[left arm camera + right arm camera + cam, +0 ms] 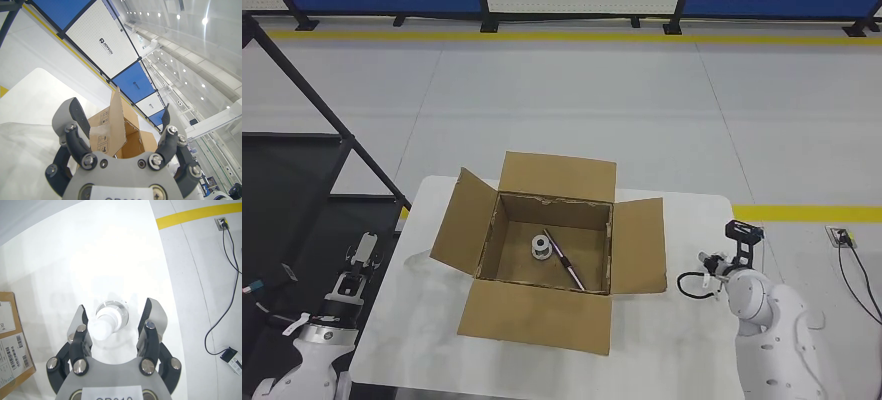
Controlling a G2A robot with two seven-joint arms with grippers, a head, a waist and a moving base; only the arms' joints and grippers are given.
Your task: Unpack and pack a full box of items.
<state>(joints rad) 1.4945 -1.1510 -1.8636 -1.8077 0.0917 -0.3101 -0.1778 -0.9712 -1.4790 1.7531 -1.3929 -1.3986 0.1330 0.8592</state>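
Table (132, 256) edge runs near bottle (108, 323), between parted right jaws.

The cardboard box (538, 318) was plain brown, the table (417, 320) white, and the bottle (110, 318) clear with a white cap.

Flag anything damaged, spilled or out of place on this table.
The box has a ragged, torn cardboard edge along its far inner wall and beside a raised flap. Nothing looks spilled: the bottle stands upright inside the open right pincer, apart from the box.
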